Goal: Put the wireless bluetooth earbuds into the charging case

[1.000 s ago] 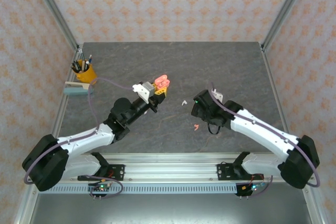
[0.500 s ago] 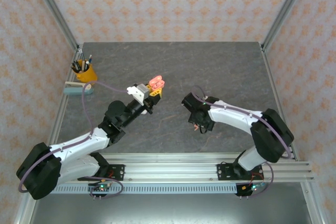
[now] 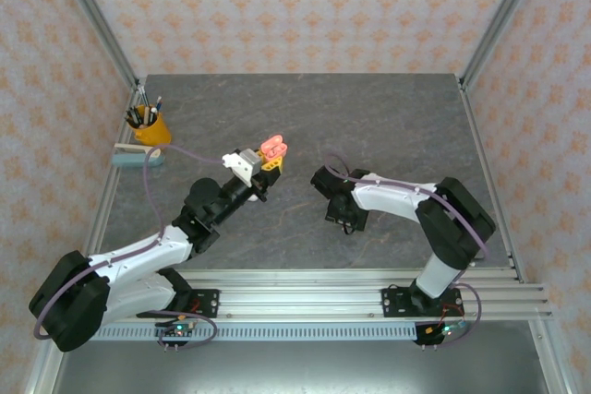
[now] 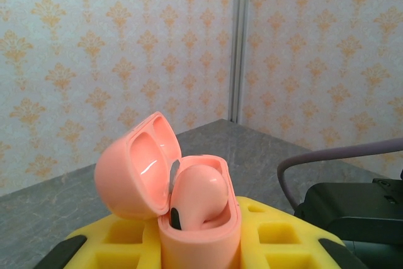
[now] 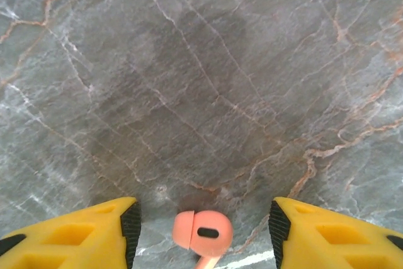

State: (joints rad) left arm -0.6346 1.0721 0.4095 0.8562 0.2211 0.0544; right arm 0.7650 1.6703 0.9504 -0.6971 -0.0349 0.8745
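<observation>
Right gripper first: your yellow fingers stand apart, pointing down at the table. The loose earbud, coral, lies on the stone between them, touching neither finger. From above you see that gripper low over the middle of the table, its arm bent in from the right. Your left gripper is clamped on the case, to the left of the right gripper and apart from it. In your left wrist view the case stands upright between the yellow pads, with its lid hinged open to the left and the seated earbud, also coral, resting in it. Farther out, a pen cup sits near the table's left edge
</observation>
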